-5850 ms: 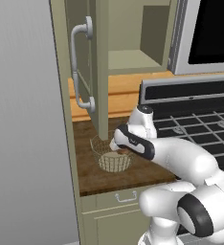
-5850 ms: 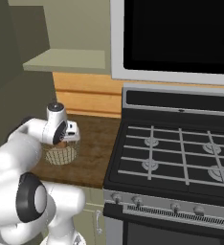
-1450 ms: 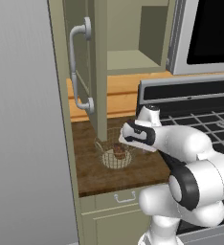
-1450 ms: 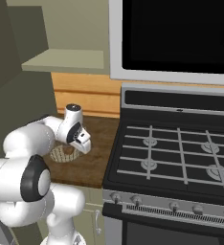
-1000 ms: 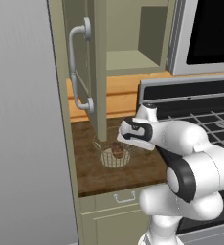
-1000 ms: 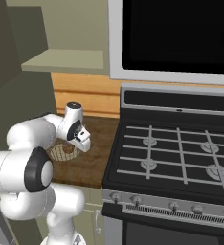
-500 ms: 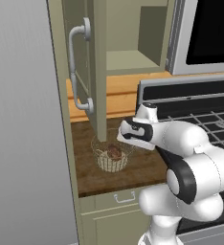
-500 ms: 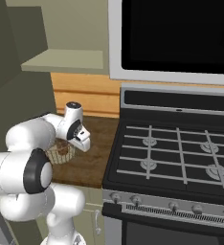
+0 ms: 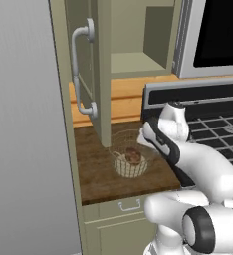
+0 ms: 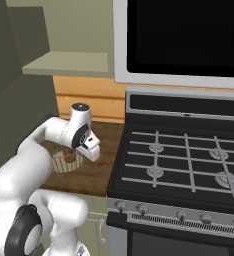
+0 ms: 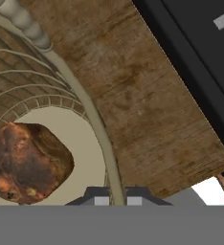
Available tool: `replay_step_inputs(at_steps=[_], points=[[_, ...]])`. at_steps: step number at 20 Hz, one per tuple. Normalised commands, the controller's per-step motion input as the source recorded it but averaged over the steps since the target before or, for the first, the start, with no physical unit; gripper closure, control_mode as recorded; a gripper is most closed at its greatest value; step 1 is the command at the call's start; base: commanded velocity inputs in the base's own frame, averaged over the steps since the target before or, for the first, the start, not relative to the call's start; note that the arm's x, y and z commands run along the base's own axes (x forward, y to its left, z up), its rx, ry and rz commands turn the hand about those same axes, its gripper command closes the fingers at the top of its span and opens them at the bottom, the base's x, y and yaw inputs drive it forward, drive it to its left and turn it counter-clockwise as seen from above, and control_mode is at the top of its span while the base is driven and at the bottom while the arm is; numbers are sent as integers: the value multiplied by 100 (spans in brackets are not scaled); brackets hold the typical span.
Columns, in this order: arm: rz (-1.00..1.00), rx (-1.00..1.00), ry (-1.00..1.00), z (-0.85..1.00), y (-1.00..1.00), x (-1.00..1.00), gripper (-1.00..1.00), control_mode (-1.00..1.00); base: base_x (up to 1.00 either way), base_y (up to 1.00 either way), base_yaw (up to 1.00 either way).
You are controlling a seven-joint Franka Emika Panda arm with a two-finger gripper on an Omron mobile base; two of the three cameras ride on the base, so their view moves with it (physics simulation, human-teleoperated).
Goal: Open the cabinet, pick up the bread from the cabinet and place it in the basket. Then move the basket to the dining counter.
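Observation:
The wire-mesh basket [image 9: 130,168] sits on the short dark wood worktop [image 9: 96,169], just right of the open cabinet door [image 9: 102,74] with its curved silver handle [image 9: 78,69]. The dark-brown bread [image 9: 133,156] lies inside the basket on its cream base. My gripper [image 9: 145,148] is at the basket's right side. In the hand view the basket rim [image 11: 92,115] runs between my two fingertips [image 11: 100,199], which are shut on it, and the bread [image 11: 28,160] lies to the left. The basket [image 10: 64,161] also shows beside my hand. The dining counter is out of view.
A black stove [image 10: 189,160] stands directly right of the worktop, with a microwave [image 10: 189,40] above it. The open cabinet's shelf [image 9: 133,64] is bare. A small drawer with a wire pull [image 9: 130,205] sits under the worktop. A grey wall [image 9: 29,149] fills the left.
The bread went from my gripper into the basket. My hand then lowered to the basket's right rim and shut on it; the basket has shifted slightly right.

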Motion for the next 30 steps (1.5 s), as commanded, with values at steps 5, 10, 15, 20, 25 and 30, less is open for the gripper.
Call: replay_step_inputs(at_steps=[5,10,15,20,25,30], points=[[-18,0,1,89,-73,-45,100,-100,0,0,0],[-19,0,1,78,-83,-13,100,-100,0,0,0],[-7,0,5,99,-29,-34,100,-100,0,0,0],[0,0,-2,100,-34,-59,100,-100,0,0,0],[-2,0,-2,87,-21,-44,100,-100,0,0,0],[-5,0,0,52,-3,-14,100,100,-23,-14,-3]])
